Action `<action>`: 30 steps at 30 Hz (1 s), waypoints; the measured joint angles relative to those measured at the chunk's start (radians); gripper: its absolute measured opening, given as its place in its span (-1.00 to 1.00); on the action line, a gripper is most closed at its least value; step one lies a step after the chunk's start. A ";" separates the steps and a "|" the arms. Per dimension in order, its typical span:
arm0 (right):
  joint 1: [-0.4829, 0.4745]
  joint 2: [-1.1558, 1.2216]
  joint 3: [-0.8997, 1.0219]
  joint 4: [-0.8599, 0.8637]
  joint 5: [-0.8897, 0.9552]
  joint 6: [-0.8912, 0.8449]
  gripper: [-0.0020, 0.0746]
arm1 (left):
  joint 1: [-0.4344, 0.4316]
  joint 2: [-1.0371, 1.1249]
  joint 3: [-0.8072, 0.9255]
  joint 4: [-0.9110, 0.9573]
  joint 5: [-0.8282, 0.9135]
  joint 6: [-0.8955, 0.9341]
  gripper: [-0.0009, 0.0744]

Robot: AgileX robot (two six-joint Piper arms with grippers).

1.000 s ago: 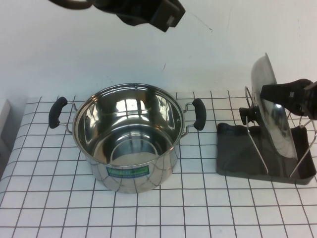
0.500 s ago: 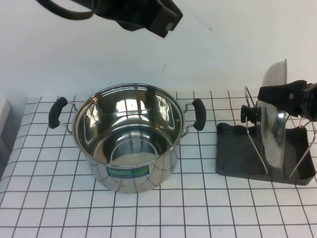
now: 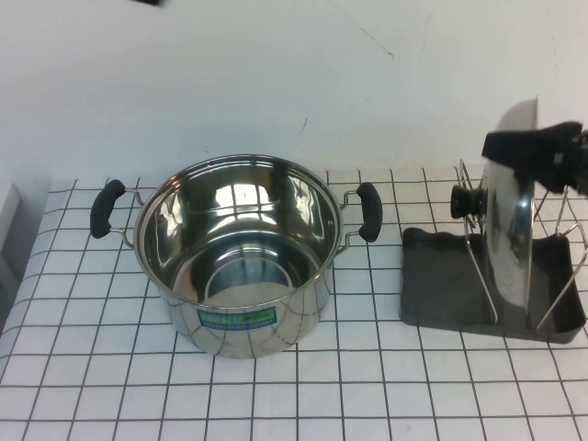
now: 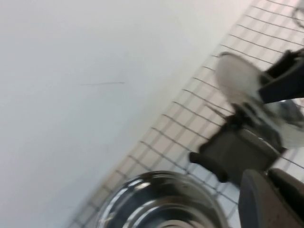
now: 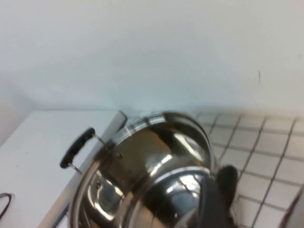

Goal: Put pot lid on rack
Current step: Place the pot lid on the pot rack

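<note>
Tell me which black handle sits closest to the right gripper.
The knob on the pot lid, standing in the rack, is closest to the right gripper. The pot's two side handles lie farther left. The left gripper is raised.

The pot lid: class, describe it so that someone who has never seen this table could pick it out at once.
Start at the big steel pot on the checked table, then look to the robot's right to the dark grey rack. The pot lid stands on edge among its wire loops, the right gripper at its upper rim. It alone is a shiny disc with a black knob.
</note>
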 joint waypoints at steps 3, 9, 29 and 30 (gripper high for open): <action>0.000 -0.064 -0.008 0.000 -0.004 -0.009 0.00 | 0.000 -0.067 0.000 0.071 0.001 -0.039 -0.98; 0.000 -0.145 -0.013 0.000 -0.068 -0.044 -0.24 | 0.000 -0.173 0.000 0.125 0.001 -0.066 -0.98; 0.000 -0.006 -0.017 -0.007 -0.095 -0.087 -0.34 | 0.002 -0.239 0.062 0.144 0.005 -0.070 -0.98; 0.000 -0.006 -0.022 -0.007 -0.095 -0.090 -0.34 | 0.002 -0.239 0.079 0.144 -0.003 -0.070 -0.98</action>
